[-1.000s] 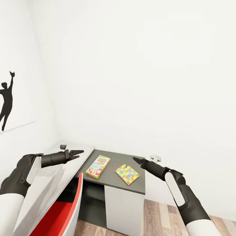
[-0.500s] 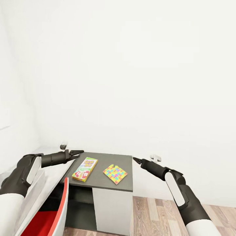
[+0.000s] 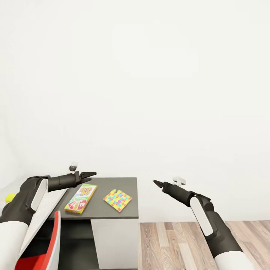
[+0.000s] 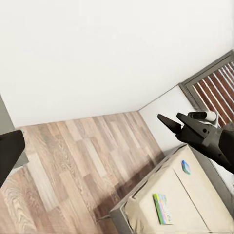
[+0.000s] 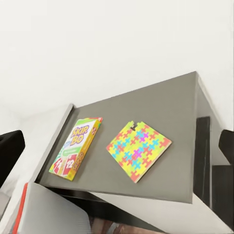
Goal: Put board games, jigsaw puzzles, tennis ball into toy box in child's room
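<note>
Head view, cabinet: we see the low dark-grey-topped cabinet (image 3: 129, 187) with a white front against the white wall, standing on a wood-plank floor (image 3: 176, 243).
Head view, game: the yellow-green rectangular board game box with red marks (image 3: 80, 198) lies flat near the top's left edge.
Head view, puzzle: the thin multicoloured jigsaw puzzle square (image 3: 117, 200) lies flat near the middle of the top, just beside the game and apart from it.
Head view, left gripper: we see the left gripper (image 3: 91, 174) above the top's left rear corner, its dark fingers slightly parted with nothing between them.
Head view, right gripper: the right gripper (image 3: 156, 183) hangs past the top's right edge; we cannot tell how far its fingers are parted, and it carries nothing.
Head view, chair: a red and white chair (image 3: 52, 243) stands at the cabinet's left.
Left wrist view, bed: we see the large low bed with a beige mattress (image 4: 180, 200); a white and green game box (image 4: 162, 208) and a small blue game box (image 4: 185, 166) lie on the mattress, well apart.
Right wrist view, top: the game lies toward one edge of the top and the puzzle near its middle, with bare top between them.
</note>
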Controlling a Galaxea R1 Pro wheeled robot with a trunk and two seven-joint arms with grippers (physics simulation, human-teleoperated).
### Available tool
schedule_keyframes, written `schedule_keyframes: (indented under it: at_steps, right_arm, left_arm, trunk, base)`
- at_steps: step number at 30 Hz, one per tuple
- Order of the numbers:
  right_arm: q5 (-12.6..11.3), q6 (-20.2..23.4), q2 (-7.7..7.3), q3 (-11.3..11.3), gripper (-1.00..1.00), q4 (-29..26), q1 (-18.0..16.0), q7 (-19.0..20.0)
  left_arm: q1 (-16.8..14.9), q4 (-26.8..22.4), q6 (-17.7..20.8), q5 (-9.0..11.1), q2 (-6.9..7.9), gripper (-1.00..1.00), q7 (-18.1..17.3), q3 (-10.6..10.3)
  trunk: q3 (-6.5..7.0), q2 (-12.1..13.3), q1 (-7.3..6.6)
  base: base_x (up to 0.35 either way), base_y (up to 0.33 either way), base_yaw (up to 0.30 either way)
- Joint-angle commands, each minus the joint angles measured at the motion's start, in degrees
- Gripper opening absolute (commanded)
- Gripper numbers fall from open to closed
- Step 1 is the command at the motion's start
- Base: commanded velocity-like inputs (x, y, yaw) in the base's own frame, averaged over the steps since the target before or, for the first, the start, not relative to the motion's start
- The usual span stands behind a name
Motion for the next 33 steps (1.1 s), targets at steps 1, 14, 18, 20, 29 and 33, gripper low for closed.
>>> schedule_keyframes:
  at_steps: [1,14,18,20,29,33]
  right_arm:
    - [-0.06,0.18,-0.04,0.05,1.00,0.01,-0.03,0.07]
    - [-0.06,0.18,-0.10,0.04,1.00,0.01,-0.03,0.07]
    - [-0.06,0.18,-0.10,0.04,1.00,0.01,-0.03,0.07]
    - [-0.06,0.18,-0.10,0.04,1.00,0.04,-0.03,0.07]
    - [-0.06,0.17,-0.10,0.04,1.00,0.23,-0.03,0.06]
    - [-0.06,0.13,-0.12,0.04,1.00,0.33,-0.03,0.06]
  left_arm:
    - [0.00,-0.01,0.23,-0.08,0.01,1.00,-0.22,0.06]
    - [0.00,0.01,0.20,-0.08,0.01,1.00,-0.18,0.00]
    - [0.00,-0.01,0.17,-0.08,0.01,1.00,-0.16,0.00]
    - [0.00,0.01,0.16,-0.08,0.01,1.00,-0.16,0.00]
    - [0.00,-0.01,0.14,-0.08,-0.05,1.00,-0.15,-0.09]
    - [0.00,-0.01,0.14,-0.08,-0.08,1.00,-0.16,-0.09]
  trunk:
    - [-0.03,-0.04,0.02]
    - [-0.03,-0.04,0.02]
    - [-0.03,-0.04,0.02]
    - [-0.03,-0.04,0.02]
    - [-0.03,-0.04,0.02]
    - [-0.03,-0.04,0.02]
  base:
    - [0.000,0.000,-0.284]
    - [0.000,0.000,-0.284]
    - [0.000,0.000,-0.284]
    - [0.000,0.000,-0.284]
    - [0.000,0.000,-0.284]
    - [0.000,0.000,-0.284]
